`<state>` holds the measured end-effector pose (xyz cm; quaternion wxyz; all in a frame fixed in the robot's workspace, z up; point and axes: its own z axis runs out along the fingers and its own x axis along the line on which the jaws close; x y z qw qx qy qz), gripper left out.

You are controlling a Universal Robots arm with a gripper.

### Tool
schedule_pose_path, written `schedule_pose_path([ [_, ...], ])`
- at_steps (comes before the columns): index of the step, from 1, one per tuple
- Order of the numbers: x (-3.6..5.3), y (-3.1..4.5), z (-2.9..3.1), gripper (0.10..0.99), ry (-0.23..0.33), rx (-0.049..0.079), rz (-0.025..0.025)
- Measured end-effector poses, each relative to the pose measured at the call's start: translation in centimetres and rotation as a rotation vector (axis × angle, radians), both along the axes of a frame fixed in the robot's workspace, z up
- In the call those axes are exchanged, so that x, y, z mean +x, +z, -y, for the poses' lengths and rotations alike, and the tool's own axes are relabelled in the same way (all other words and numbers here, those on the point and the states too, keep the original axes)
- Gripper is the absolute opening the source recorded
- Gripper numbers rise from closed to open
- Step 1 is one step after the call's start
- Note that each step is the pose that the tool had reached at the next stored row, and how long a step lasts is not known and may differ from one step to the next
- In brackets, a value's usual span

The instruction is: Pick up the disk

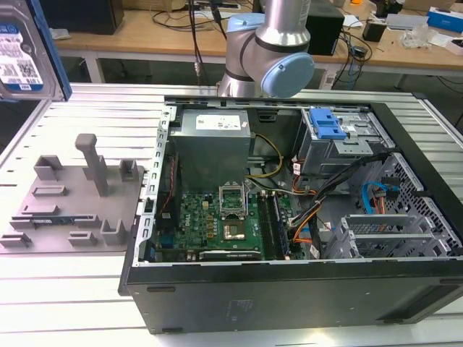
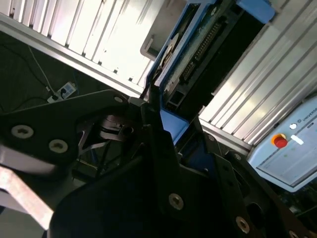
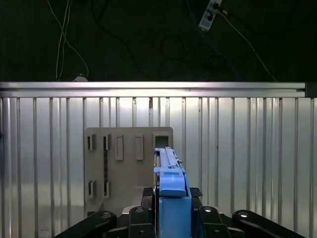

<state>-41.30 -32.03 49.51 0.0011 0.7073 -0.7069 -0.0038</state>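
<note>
The disk (image 1: pixel 22 54) hangs high in the air at the exterior view's far left, its white-and-blue label facing the camera and a blue rail along its edge. In the first wrist view the disk (image 3: pixel 171 191) is seen edge-on, blue rail uppermost, with my gripper (image 3: pixel 171 203) shut on it, one dark finger on each flat side. The second wrist view shows the disk (image 2: pixel 208 44) from its connector side, sticking out beyond the gripper (image 2: pixel 171 124). It is well above the slatted table.
Directly below the disk lies the grey holder with posts (image 3: pixel 129 168), also visible on the table (image 1: pixel 72 195). An open computer case (image 1: pixel 289 289) with a blue drive-bay bracket (image 1: pixel 325 123) fills the exterior view's right. The arm's base (image 1: pixel 268 50) stands behind it.
</note>
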Motion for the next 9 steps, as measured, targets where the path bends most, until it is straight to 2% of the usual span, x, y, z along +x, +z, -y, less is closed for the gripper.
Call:
schedule_pose_path([
  [9,-0.01,0.19,0.00,0.365,0.000,0.000,0.0001],
])
